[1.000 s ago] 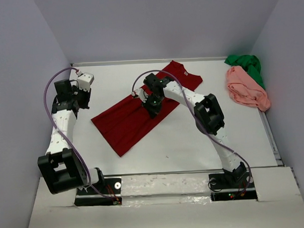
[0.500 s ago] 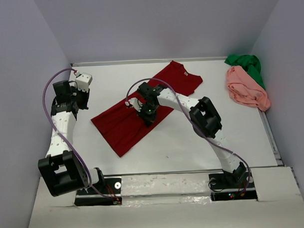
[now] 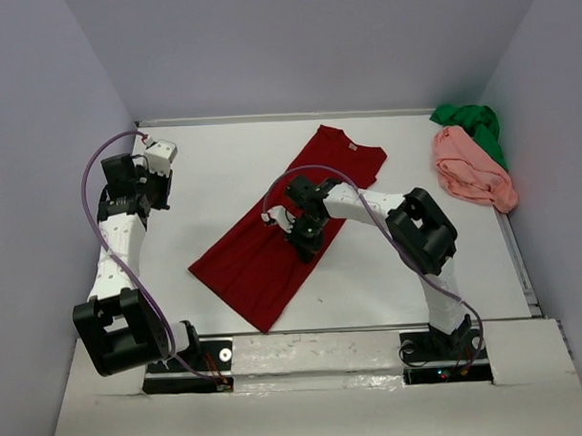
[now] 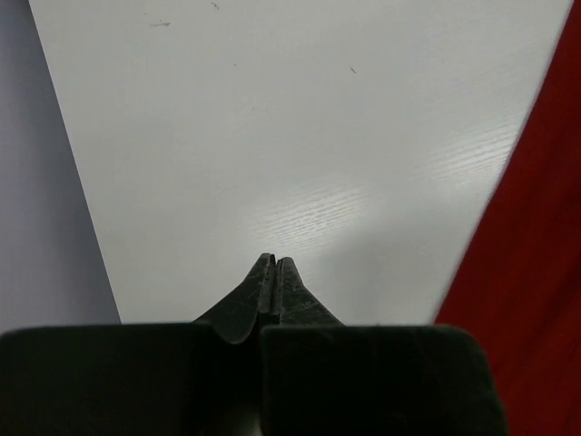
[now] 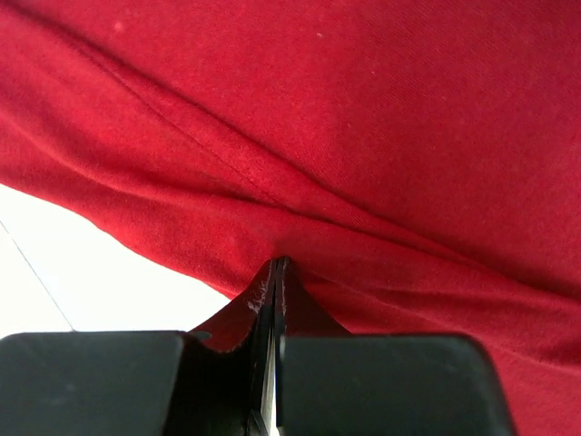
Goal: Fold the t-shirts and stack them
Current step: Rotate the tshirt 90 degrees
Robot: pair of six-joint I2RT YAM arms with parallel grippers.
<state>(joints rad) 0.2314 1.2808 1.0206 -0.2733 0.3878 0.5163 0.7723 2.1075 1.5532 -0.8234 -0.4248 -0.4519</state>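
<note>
The dark red t-shirt (image 3: 264, 262) lies folded into a long strip, slanting from the far middle to the near left of the table. My right gripper (image 3: 306, 238) is on its middle, shut and empty, its closed fingertips pressing on top of the cloth (image 5: 363, 136). My left gripper (image 3: 148, 185) is shut and empty above bare table near the left wall; in the left wrist view its closed tips (image 4: 274, 263) point at the white surface, with the red shirt's edge (image 4: 536, 272) at the right. The salmon pink t-shirt (image 3: 471, 169) and the bright green t-shirt (image 3: 474, 124) lie crumpled at the far right.
The white table (image 3: 389, 272) is boxed in by grey walls at the left, back and right. A raised strip (image 3: 315, 346) with the arm bases runs along the near edge. The green shirt lies partly under the pink one in the far right corner.
My right gripper has moved nearer and a little right, dragging the red shirt; the strip has swung so its near end lies closer to the front edge. The left arm has barely moved.
</note>
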